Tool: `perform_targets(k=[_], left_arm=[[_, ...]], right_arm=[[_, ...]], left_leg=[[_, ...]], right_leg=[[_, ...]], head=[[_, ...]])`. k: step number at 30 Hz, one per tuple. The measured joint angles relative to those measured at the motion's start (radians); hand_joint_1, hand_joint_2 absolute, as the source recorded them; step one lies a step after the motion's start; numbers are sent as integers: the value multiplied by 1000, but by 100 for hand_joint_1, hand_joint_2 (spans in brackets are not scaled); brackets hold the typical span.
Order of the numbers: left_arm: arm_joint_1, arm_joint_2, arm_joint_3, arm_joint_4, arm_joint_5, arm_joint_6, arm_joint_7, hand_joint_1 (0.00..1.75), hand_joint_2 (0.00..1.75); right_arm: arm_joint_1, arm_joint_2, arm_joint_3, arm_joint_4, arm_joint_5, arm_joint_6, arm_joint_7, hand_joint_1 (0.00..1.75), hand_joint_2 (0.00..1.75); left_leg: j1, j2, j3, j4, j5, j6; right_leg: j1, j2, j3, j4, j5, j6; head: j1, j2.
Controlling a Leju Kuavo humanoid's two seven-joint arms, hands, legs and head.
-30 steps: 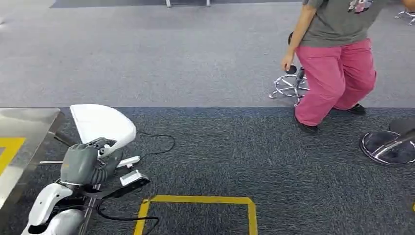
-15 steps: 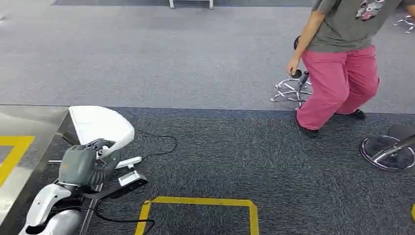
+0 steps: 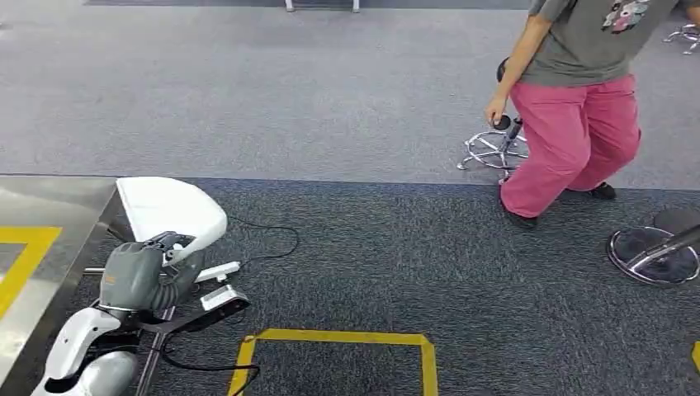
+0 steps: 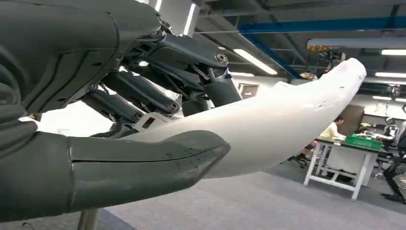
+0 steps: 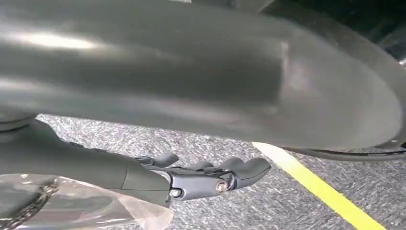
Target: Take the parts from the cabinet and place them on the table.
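My left hand (image 3: 144, 276) grips a white curved shell part (image 3: 169, 206) at the lower left of the head view, just off the right edge of the steel table (image 3: 49, 198). In the left wrist view the thumb and dark fingers (image 4: 143, 96) close around the narrow end of the white part (image 4: 287, 124), which juts away from the hand. My right hand (image 5: 191, 179) hangs over the dark carpet with its fingers stretched out side by side. Crinkled clear plastic (image 5: 72, 206) lies by its palm; I cannot tell whether it is held.
A person (image 3: 574, 124) in pink trousers stands at the far right beside a chrome stool base (image 3: 495, 148); another stool base (image 3: 656, 247) lies at the right edge. A yellow tape square (image 3: 334, 338) marks the carpet ahead. A black cable (image 3: 264, 239) runs near my left hand.
The whole picture has shifted a little right, bringing more of the steel table into view. The person has stayed in place. My left hand still holds the white part.
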Motion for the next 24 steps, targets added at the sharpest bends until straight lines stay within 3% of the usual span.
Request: perform_targets(k=[20,24], left_arm=[[0,0,0,0,3,-1,0,175,175],[0,1,0,0,4,-1,0,175,175]], right_arm=[[1,0,-48,0,64,-5,-5,0,0],[1,0,-58,0,79,-8,-4,0,0]], left_leg=[[3,0,0,0,1,-1],[-2,0,-1,5,-3,8]], right_leg=[[3,0,-1,3,-1,-1],[-2,0,0,-1,2,8]], head=[[0,0],[0,0]])
